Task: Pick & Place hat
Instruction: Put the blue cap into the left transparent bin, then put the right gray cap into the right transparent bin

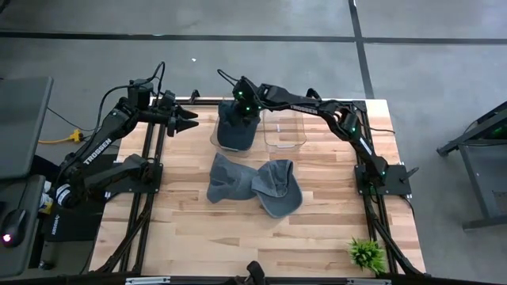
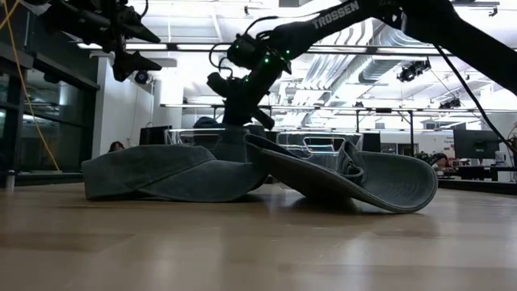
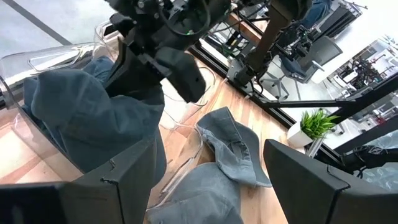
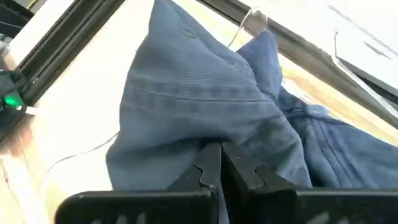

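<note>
Right gripper (image 1: 240,107): we see it pinched tight on a blue hat (image 1: 235,131), jaws together on the fabric, over the left clear bin (image 1: 215,139).
Held hat: hangs into that bin at the table's far side.
Left gripper (image 1: 188,120): we see it spread wide, holding nothing, just left of the bin.
Other hats (image 1: 253,186): two lying mid-table, touching.
Second bin (image 1: 285,133): beside the first.

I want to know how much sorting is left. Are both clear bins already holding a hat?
No: in the high view the left bin holds a hat, but the right bin beside it holds none.
</note>
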Controlling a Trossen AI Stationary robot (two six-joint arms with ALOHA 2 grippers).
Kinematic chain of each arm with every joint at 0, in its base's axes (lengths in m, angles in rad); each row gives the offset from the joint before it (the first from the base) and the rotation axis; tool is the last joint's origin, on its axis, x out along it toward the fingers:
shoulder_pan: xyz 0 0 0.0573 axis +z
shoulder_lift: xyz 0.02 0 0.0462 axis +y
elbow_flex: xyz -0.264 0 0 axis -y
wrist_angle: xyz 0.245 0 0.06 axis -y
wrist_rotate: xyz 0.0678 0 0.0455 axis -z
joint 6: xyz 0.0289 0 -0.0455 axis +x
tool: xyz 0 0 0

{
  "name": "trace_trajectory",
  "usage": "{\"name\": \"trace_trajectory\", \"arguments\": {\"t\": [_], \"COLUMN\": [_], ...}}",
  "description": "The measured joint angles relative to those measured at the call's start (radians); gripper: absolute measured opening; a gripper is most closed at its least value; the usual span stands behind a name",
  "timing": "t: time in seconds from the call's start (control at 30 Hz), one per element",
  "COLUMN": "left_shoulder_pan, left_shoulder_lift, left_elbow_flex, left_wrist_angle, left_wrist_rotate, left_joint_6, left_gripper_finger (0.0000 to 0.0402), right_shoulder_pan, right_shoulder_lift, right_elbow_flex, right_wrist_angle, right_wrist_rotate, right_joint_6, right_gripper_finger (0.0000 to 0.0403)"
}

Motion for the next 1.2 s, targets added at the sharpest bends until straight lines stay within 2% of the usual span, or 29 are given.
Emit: {"name": "trace_trajectory", "arguments": {"t": [0.13,0.37,0.5,0.63,0.87,1.07,1.2], "left_shoulder_pan": [0.0,0.0,0.0,0.0,0.0,0.0,0.0], "left_shoulder_lift": [0.0,0.0,0.0,0.0,-0.001,-0.001,-0.005], "left_elbow_flex": [0.0,0.0,0.0,0.0,0.0,0.0,0.0], "left_wrist_angle": [-0.002,-0.023,-0.023,-0.033,-0.052,-0.069,-0.079], "left_wrist_rotate": [0.002,0.002,0.004,0.007,0.009,0.01,0.01], "left_joint_6": [0.0,0.0,-0.001,-0.001,-0.001,-0.051,-0.061], "left_gripper_finger": [0.0272,0.0272,0.0272,0.0272,0.0272,0.0272,0.0272], "right_shoulder_pan": [0.006,0.011,0.033,0.076,0.188,0.258,0.306], "right_shoulder_lift": [-0.022,-0.081,-0.136,-0.211,-0.326,-0.378,-0.388], "right_elbow_flex": [0.0,0.0,0.0,0.0,0.003,0.003,0.003], "right_wrist_angle": [0.0,-0.007,-0.005,-0.018,-0.066,-0.084,-0.183], "right_wrist_rotate": [0.038,0.044,0.071,0.113,0.273,0.305,0.316], "right_joint_6": [-0.009,-0.038,-0.103,-0.206,-0.346,-0.371,-0.371], "right_gripper_finger": [0.0,0.0,0.0,0.0,0.0,0.0,0.0]}}
